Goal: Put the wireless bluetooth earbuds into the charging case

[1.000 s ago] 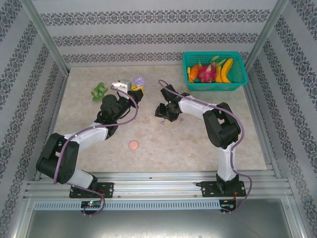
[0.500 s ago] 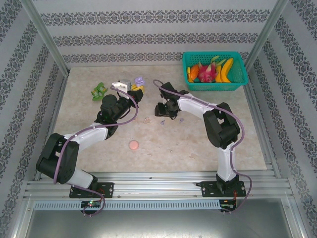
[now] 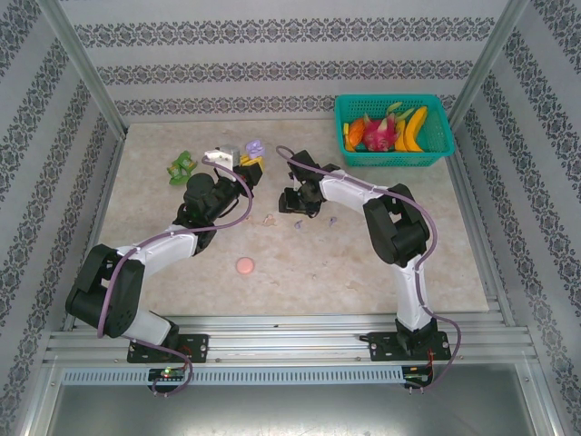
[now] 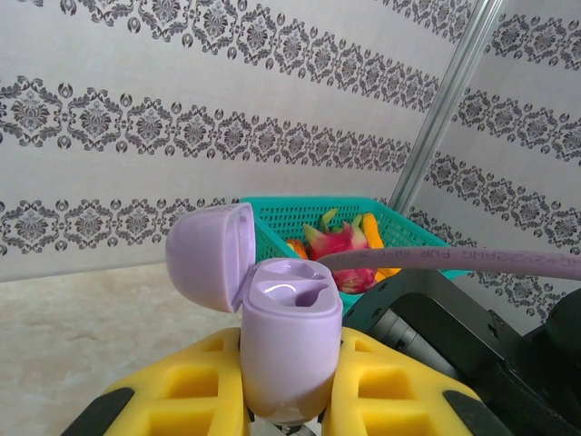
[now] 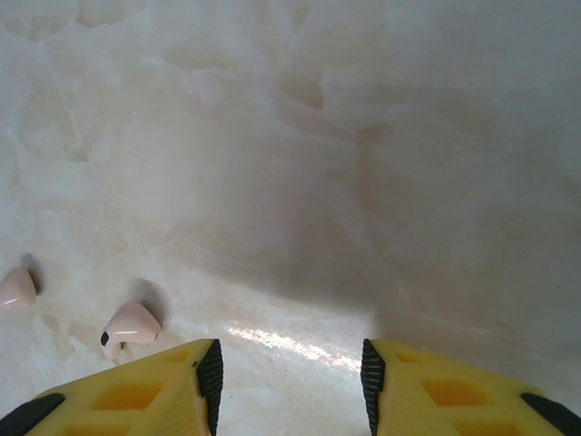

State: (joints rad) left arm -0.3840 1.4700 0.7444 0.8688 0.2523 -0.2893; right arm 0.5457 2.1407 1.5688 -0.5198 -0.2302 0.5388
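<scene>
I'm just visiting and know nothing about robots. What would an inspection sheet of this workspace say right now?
Surface: pale marble-look tabletop.
Job's things: open lilac charging case; pink-beige earbuds lying loose on the table; round pink case nearer the front.
Clutter: teal basket of toy fruit; green item.
Grippers: left gripper shut on the lilac charging case; right gripper open over bare table.
Cables: purple cable running along the arms.
Surroundings: patterned walls, metal frame posts.
</scene>
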